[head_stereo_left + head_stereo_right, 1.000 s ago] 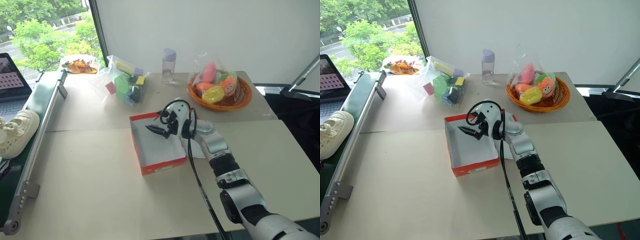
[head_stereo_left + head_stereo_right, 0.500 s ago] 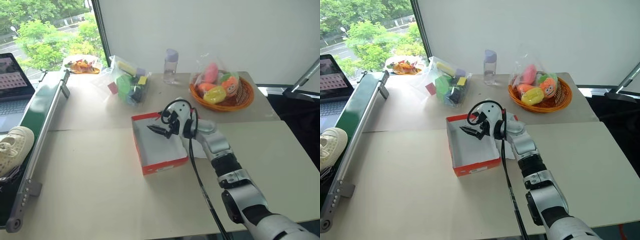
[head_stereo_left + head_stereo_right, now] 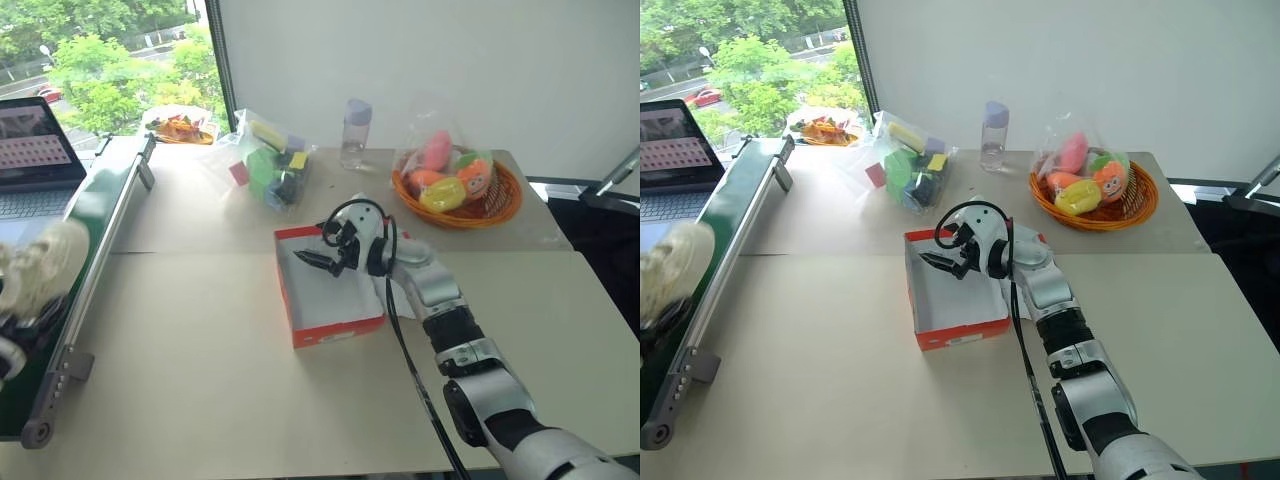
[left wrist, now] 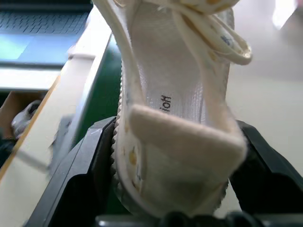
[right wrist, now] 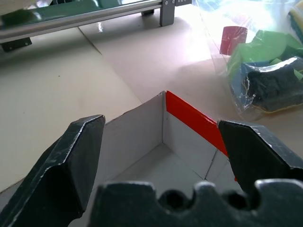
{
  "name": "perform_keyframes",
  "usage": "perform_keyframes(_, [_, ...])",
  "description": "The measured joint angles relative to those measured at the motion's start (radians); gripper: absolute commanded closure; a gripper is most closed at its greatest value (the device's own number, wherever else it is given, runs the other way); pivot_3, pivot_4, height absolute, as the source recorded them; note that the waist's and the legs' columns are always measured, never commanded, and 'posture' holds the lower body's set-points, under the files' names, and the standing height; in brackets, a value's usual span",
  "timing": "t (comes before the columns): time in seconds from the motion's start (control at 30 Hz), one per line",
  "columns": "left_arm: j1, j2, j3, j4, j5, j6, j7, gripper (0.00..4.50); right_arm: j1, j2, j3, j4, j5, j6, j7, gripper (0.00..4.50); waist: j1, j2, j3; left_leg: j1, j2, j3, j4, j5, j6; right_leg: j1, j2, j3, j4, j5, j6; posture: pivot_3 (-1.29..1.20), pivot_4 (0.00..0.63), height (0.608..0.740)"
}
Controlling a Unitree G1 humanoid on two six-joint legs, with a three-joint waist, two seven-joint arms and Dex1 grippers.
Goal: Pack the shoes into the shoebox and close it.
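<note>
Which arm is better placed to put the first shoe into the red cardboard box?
The left. Its fingers are closed around a cream perforated shoe. The right gripper hovers open and empty over the red cardboard shoebox, which is empty.

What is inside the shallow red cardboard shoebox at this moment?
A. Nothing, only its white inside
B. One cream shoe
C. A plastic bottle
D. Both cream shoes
A: the red cardboard shoebox shows a bare white floor, the open right pincer hovers above it, and the left pincer grips a cream shoe elsewhere.
</note>
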Motion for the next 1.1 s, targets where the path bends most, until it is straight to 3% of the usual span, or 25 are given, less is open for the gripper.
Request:
perform_keyframes(0.1, [-0.078, -0.096, -0.081, -0.221, -0.062, 0.044, 0.094, 1.46, -0.019, 0.045, -0.075, -0.042, 0.115, 0.12, -0.025, 0.0, -0.003, 0.002, 0.001, 0.0, -0.002, 0.003, -0.001, 0.001, 0.003, 0.0, -0.002, 0.003, -0.001, 0.001, 0.002, 0.0, 0.15, 0.74])
perform_keyframes(0.2, [-0.098, -0.22, -0.211, -0.302, -0.092, 0.089, 0.16, 1.46, -0.031, 0.067, -0.167, -0.082, 0.227, 0.238, -0.073, 0.0, -0.012, 0.002, 0.001, 0.0, -0.001, 0.005, -0.002, 0.004, 0.009, -0.001, 0.001, 0.004, -0.002, 0.001, 0.002, 0.0, 0.15, 0.74])
perform_keyframes(0.4, [-0.174, -0.352, -0.423, -0.298, -0.049, 0.101, 0.23, 1.46, -0.055, 0.072, -0.234, -0.114, 0.309, 0.348, -0.157, 0.0, -0.021, 0.003, 0.001, 0.0, -0.002, 0.01, 0.001, 0.004, 0.01, 0.0, 0.004, 0.003, 0.0, 0.001, 0.002, 0.0, 0.15, 0.74])
perform_keyframes(0.63, [-0.275, -0.436, -0.553, -0.26, -0.004, 0.095, 0.24, 1.46, -0.052, 0.064, -0.218, -0.129, 0.303, 0.365, -0.177, 0.0, -0.025, 0.003, 0.001, 0.0, -0.002, 0.013, 0.002, 0.004, 0.01, 0.0, 0.006, 0.004, -0.001, 0.001, 0.003, 0.0, 0.15, 0.74])
perform_keyframes(0.9, [-0.228, -0.558, -0.709, -0.244, 0.078, 0.061, 0.257, 1.46, -0.048, 0.065, -0.244, -0.13, 0.312, 0.368, -0.216, 0.0, -0.025, 0.003, 0.001, -0.003, -0.002, 0.013, 0.003, 0.004, 0.01, -0.001, 0.007, 0.005, 0.0, 0.001, 0.003, 0.0, 0.15, 0.74])
perform_keyframes(0.93, [-0.228, -0.562, -0.711, -0.245, 0.084, 0.057, 0.261, 1.46, -0.048, 0.065, -0.244, -0.13, 0.313, 0.368, -0.221, 0.5, -0.026, 0.003, 0.001, -0.003, -0.002, 0.013, 0.004, 0.004, 0.01, -0.001, 0.007, 0.005, 0.0, 0.001, 0.003, 0.0, 0.15, 0.74])
perform_keyframes(0.97, [-0.228, -0.564, -0.711, -0.247, 0.086, 0.056, 0.262, 1.46, -0.048, 0.065, -0.245, -0.13, 0.313, 0.368, -0.226, 0.61, -0.026, 0.003, 0.001, -0.003, -0.002, 0.013, 0.004, 0.004, 0.01, -0.001, 0.007, 0.005, 0.0, 0.001, 0.003, 0.0, 0.15, 0.74])
perform_keyframes(1.1, [-0.228, -0.563, -0.709, -0.272, 0.087, 0.063, 0.264, 1.46, -0.048, 0.067, -0.261, -0.13, 0.326, 0.368, -0.233, 2.07, -0.025, 0.003, 0.001, -0.003, -0.002, 0.013, 0.004, 0.004, 0.01, -0.001, 0.007, 0.005, -0.001, 0.001, 0.004, 0.0, 0.15, 0.74])
